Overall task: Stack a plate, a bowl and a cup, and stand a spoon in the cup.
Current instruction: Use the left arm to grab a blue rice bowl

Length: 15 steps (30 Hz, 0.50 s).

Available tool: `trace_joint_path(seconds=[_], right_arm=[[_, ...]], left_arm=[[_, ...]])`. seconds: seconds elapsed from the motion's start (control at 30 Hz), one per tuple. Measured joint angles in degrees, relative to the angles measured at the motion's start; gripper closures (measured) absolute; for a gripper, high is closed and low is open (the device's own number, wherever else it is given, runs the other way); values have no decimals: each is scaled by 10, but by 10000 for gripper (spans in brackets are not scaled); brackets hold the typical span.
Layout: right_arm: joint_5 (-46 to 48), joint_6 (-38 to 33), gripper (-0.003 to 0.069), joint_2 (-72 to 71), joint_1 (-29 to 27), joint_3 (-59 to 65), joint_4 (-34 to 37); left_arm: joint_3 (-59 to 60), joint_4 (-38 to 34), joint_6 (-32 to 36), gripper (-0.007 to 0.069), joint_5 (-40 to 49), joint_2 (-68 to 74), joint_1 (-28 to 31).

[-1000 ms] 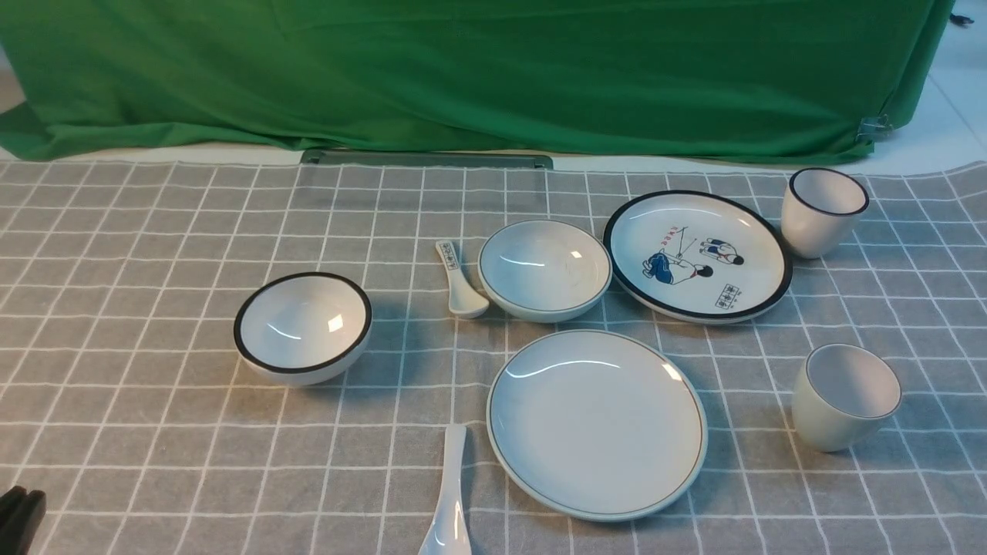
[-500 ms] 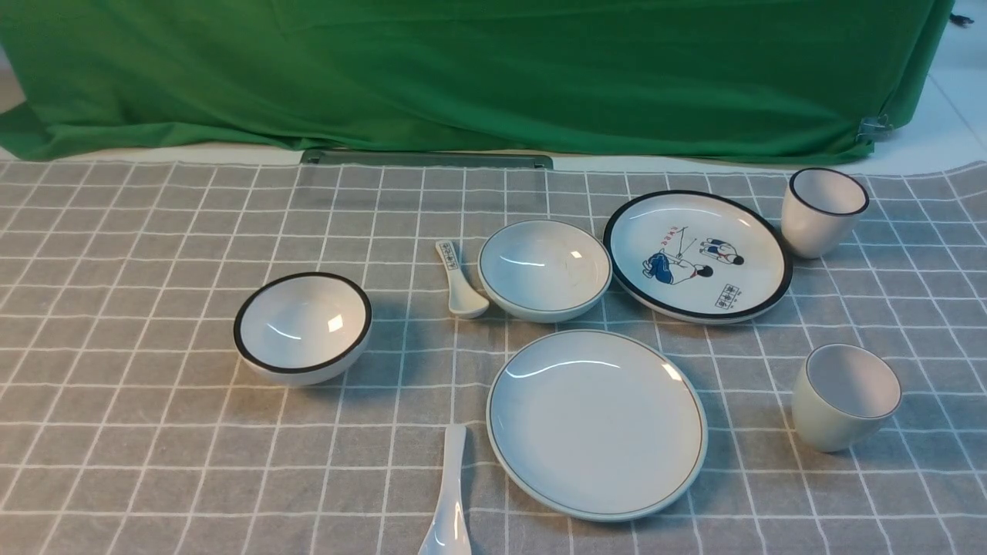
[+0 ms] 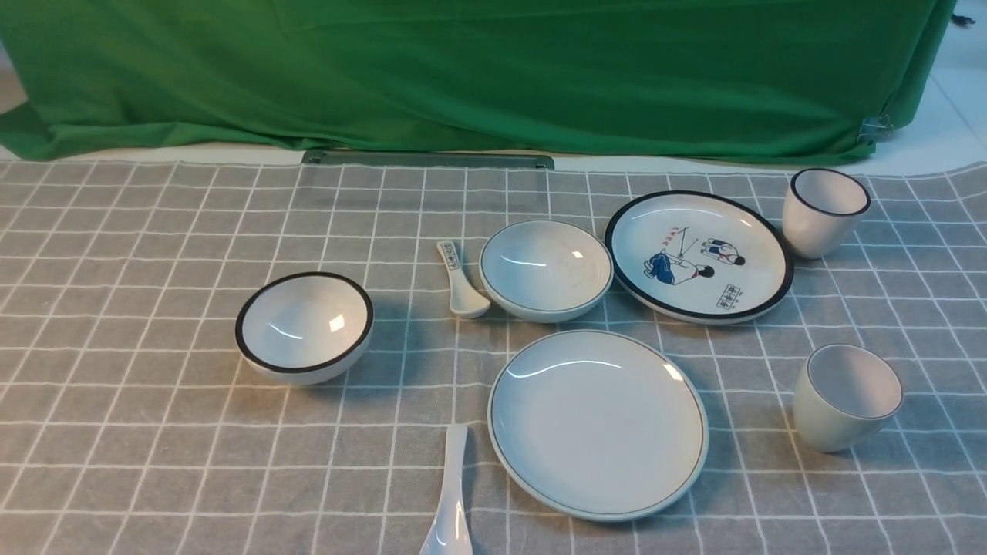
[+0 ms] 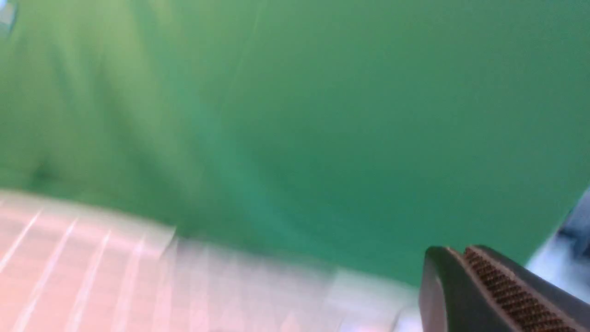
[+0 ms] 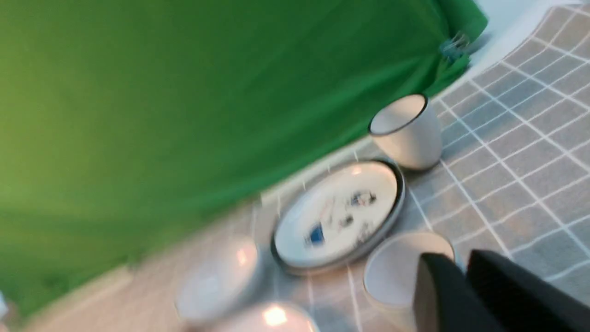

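Note:
The plain pale plate lies on the checked cloth in front of centre. Just behind it sits the shallow pale bowl. The thin-rimmed cup stands upright to the plate's right. The glossy white spoon lies at the near edge, left of the plate. Neither gripper shows in the front view. In the blurred left wrist view my left gripper is shut and empty, facing the green backdrop. My right gripper is closing on nothing, hovering on the near side of the cup.
A black-rimmed bowl sits at the left. A small marked spoon lies beside the pale bowl. A cartoon plate and a black-rimmed cup stand at the back right. A green backdrop closes off the far side.
The dark tip of my left gripper, seen at the lower left corner a second ago, has left the front view. The tableware has not moved.

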Motion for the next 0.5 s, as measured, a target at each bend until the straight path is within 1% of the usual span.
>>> trace_joint_path(seconds=[0.03,0.07,0.1,0.17,0.23,0.3,0.33,0.37,0.4,0.47,0.5], right_arm=[[45,-21,618,31,9,-27,0],[92,-40,625,68,18,-60,-1],[130,-53,629,100,28,-94,-3],[234,-95,632,185,44,-155,-12],[323,-136,636,269,56,-203,-23],[366,-175,638,325,61,-231,-28],[382,-199,637,358,62,-245,-28],[384,-202,637,367,62,-246,-28],[389,-220,637,395,62,-259,-28],[389,-228,637,411,62,-266,-28],[389,-228,637,411,62,-266,-28]], left_arm=[[-51,1,20,607,65,57,0],[-95,-1,43,607,154,115,0],[-132,-7,62,607,217,172,0],[-183,-35,113,607,304,277,0],[-209,-77,158,607,333,376,-3],[-218,-91,175,611,331,425,-15],[-224,-91,181,617,323,458,-29],[-226,-90,181,618,322,463,-35],[-237,-78,176,621,302,504,-66],[-257,-62,159,624,285,535,-98],[-263,-61,158,624,284,538,-105]])
